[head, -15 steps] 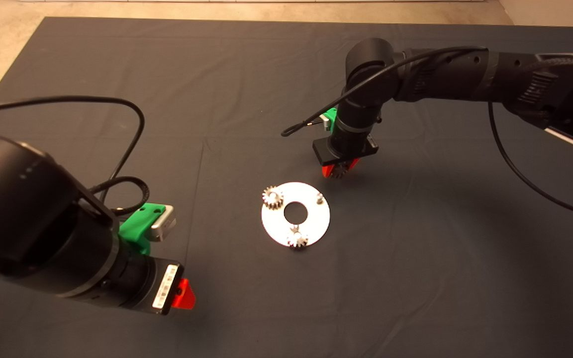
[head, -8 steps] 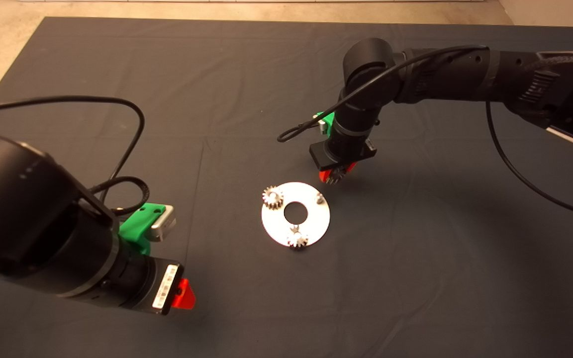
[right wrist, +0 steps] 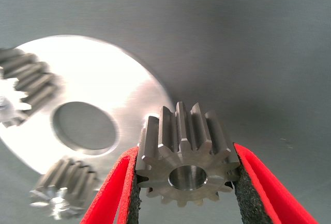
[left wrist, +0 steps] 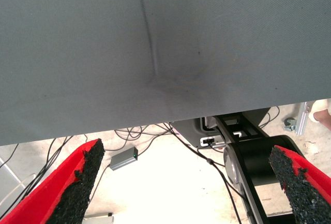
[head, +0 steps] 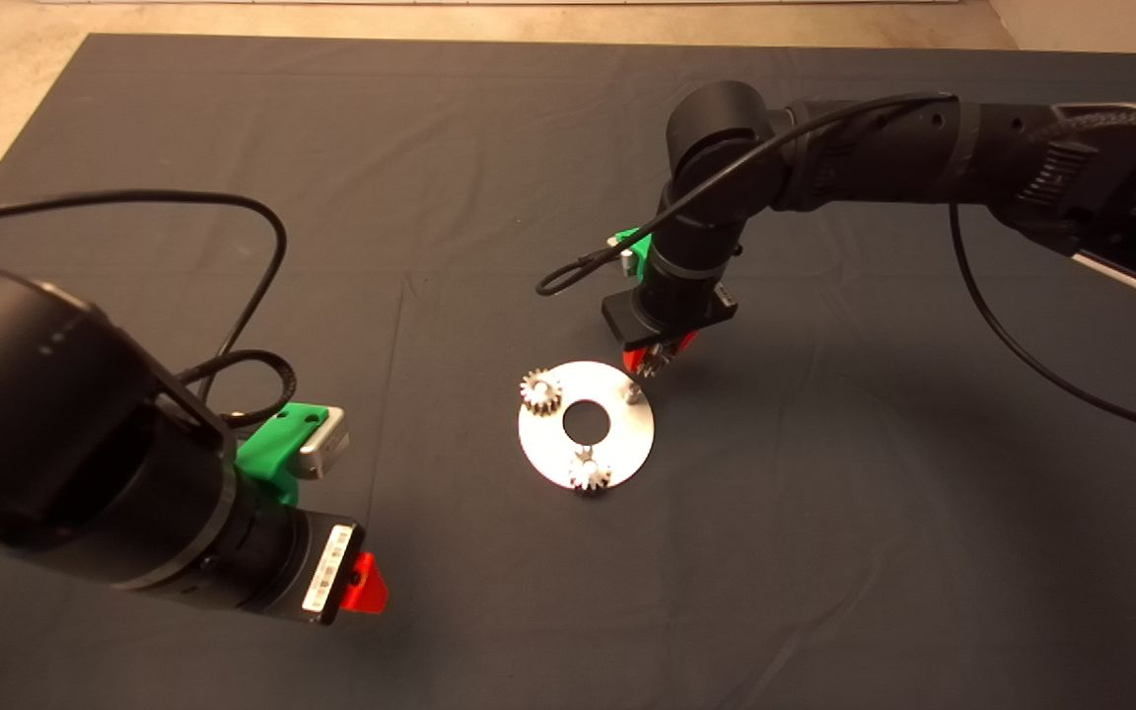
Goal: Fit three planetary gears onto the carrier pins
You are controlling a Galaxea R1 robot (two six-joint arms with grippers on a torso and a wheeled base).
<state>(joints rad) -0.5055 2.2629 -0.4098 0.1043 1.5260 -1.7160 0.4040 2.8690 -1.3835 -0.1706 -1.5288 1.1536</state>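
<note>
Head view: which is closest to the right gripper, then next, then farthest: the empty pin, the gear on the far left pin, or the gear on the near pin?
From the right gripper, which holds the third gear:
1. Empty pin, on the disc's right edge, just below the gripper.
2. Far left gear, on the disc's left side.
3. Near gear, on the disc's front edge.

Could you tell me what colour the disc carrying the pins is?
White disc, seen best in the head view.

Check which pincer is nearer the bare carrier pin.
Right. The right pincer holds a gear just above the bare carrier pin; the left pincer sits far off at the mat's near-left.
</note>
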